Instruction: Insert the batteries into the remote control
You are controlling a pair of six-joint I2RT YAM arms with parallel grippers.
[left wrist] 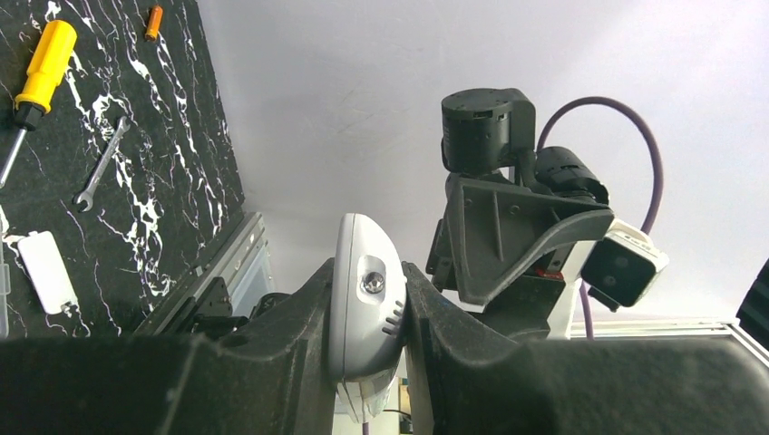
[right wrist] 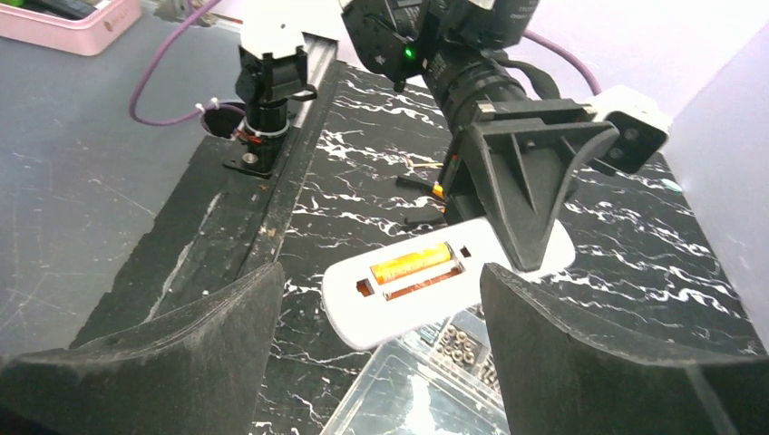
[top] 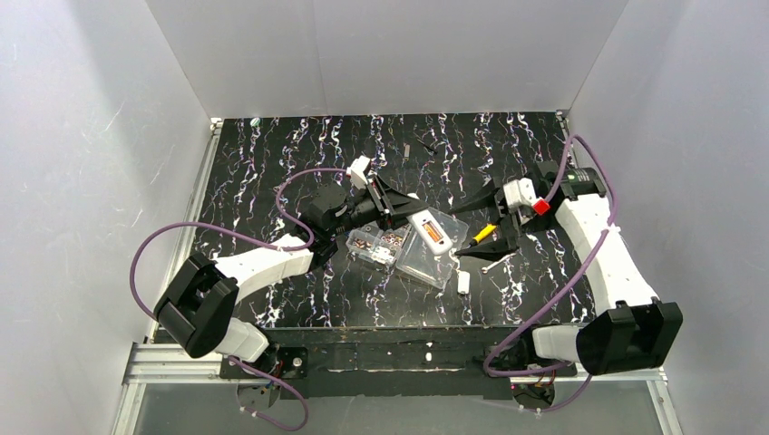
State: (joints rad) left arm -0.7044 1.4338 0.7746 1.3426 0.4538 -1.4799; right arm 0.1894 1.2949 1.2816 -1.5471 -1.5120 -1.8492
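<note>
My left gripper (top: 410,215) is shut on the white remote control (top: 429,232) and holds it above the clear box, rear recess facing up. In the left wrist view the remote (left wrist: 365,299) is pinched edge-on between both fingers. One orange battery (right wrist: 413,262) lies in the recess of the remote (right wrist: 508,267); the slot beside it shows only its brown floor. My right gripper (right wrist: 381,274) is open, with nothing between its fingers, just short of the remote's free end. Another orange battery (left wrist: 154,22) lies loose on the table beyond the screwdriver.
A clear compartmented box (top: 399,254) of nuts and screws sits under the remote. A yellow-handled screwdriver (top: 485,233), a small wrench (top: 494,263) and a white cover piece (top: 462,283) lie on the black marbled table (top: 272,172) near the right gripper. White walls enclose three sides.
</note>
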